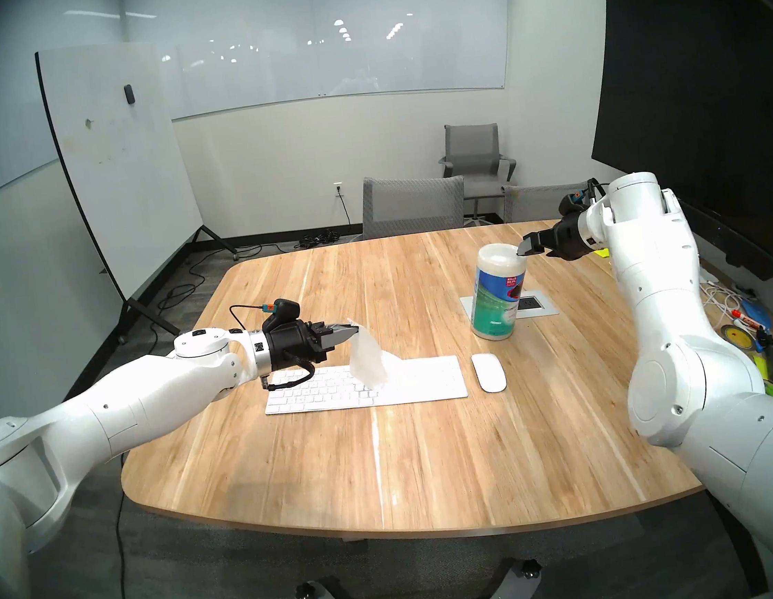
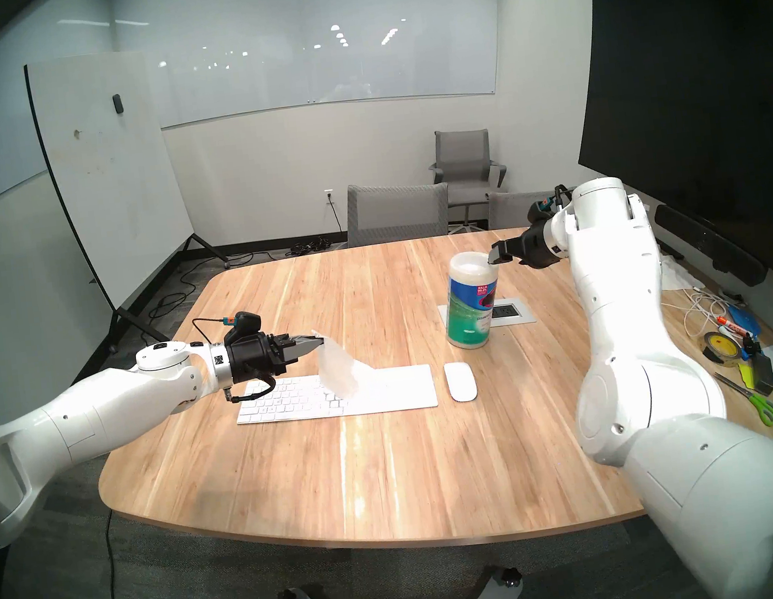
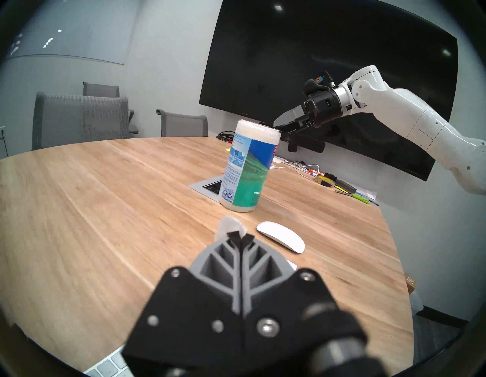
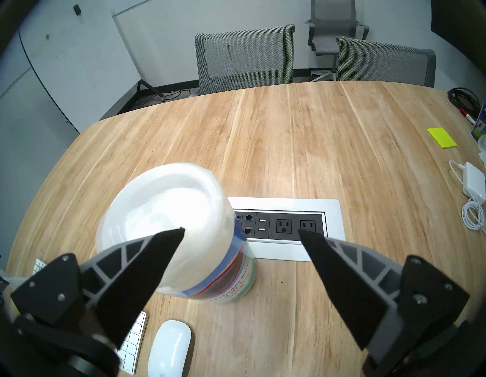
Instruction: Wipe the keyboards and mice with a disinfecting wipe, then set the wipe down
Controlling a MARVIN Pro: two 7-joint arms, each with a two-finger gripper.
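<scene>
A slim white keyboard point(image 1: 413, 382) lies flat on the wooden table point(image 1: 395, 473). A glossy white mouse point(image 1: 489, 372) sits just to its right. My left gripper point(image 1: 354, 331) is shut on a corner of the white wipe point(image 1: 370, 361), which hangs down over the keyboard's middle. In the left wrist view the wipe point(image 3: 230, 226) bunches at the shut fingertips point(image 3: 240, 238), with the mouse point(image 3: 281, 237) beyond. My right gripper point(image 4: 240, 231) is open and empty, level with the top of the wipes canister point(image 1: 496, 291).
The white-topped canister with green-blue label point(image 4: 171, 229) stands behind the mouse, beside a recessed power outlet panel point(image 4: 284, 226). Tape, scissors, cables and pens point(image 2: 736, 348) clutter the table's right edge. Grey chairs point(image 1: 412, 204) stand at the far side. A whiteboard point(image 1: 119, 159) stands at the left.
</scene>
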